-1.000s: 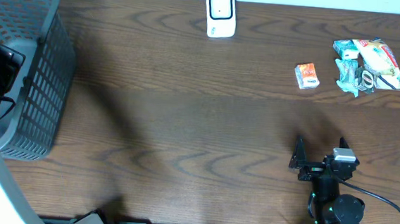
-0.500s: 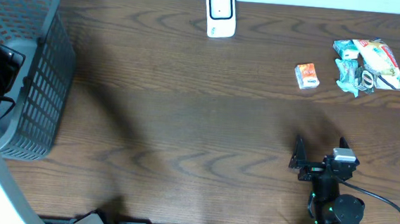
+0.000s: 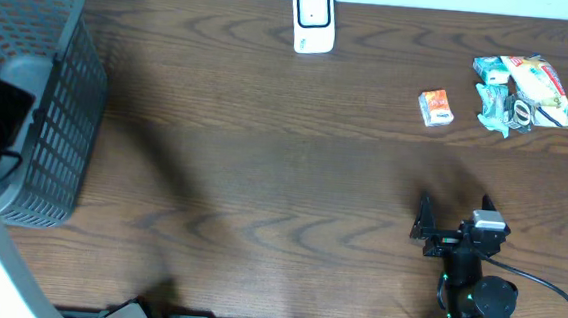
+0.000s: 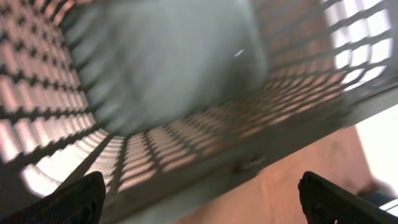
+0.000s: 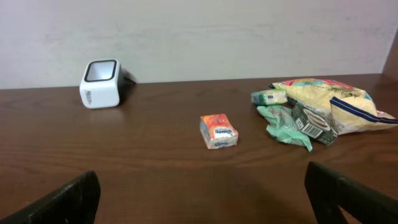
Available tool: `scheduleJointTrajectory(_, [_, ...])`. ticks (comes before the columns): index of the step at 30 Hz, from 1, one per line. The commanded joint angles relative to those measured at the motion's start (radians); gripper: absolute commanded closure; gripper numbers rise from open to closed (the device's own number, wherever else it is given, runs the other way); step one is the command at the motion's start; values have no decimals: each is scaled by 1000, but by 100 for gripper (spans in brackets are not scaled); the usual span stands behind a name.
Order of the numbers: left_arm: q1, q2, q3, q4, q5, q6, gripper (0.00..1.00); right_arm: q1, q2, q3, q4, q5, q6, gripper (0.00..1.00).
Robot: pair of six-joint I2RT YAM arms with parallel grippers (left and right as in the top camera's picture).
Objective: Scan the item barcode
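The white barcode scanner (image 3: 313, 19) stands at the table's far edge and also shows at the left of the right wrist view, scanner (image 5: 101, 83). A small orange box (image 3: 435, 107) lies right of centre, box (image 5: 218, 130). Beside it is a heap of green and yellow packets (image 3: 524, 91), packets (image 5: 317, 106). My right gripper (image 3: 455, 207) rests open near the front edge, well short of the box, with nothing between its fingers; in its own view the gripper (image 5: 205, 199) faces the box. My left gripper (image 4: 205, 205) is open over the grey mesh basket (image 3: 63, 93).
The basket (image 4: 205, 149) fills the left wrist view, which is blurred; its inside looks pale grey and I cannot tell what lies in it. Bare brown tabletop (image 3: 263, 178) stretches between the basket and the right arm. A black cable (image 3: 546, 288) trails from the right arm.
The left arm's dark wrist has shifted slightly toward the front over the basket. The right arm and the things on the table have not moved.
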Motion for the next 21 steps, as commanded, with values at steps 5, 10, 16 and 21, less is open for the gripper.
scheduleJointTrajectory(5, [-50,-50,-20,-40,-38,-7,2,2,-6,-2,-5,2,-12,1])
scheduleJointTrajectory(10, [-192,-78,-95,85,-37,23,3,2,-6,-2,-5,1,-12,1])
scheduleJointTrajectory(16, [-380,-170,-276,285,-37,142,2,2,-6,-2,-5,2,-12,1])
scheduleJointTrajectory(21, [-469,-288,-472,431,-37,160,3,2,-6,-2,-5,2,-12,1])
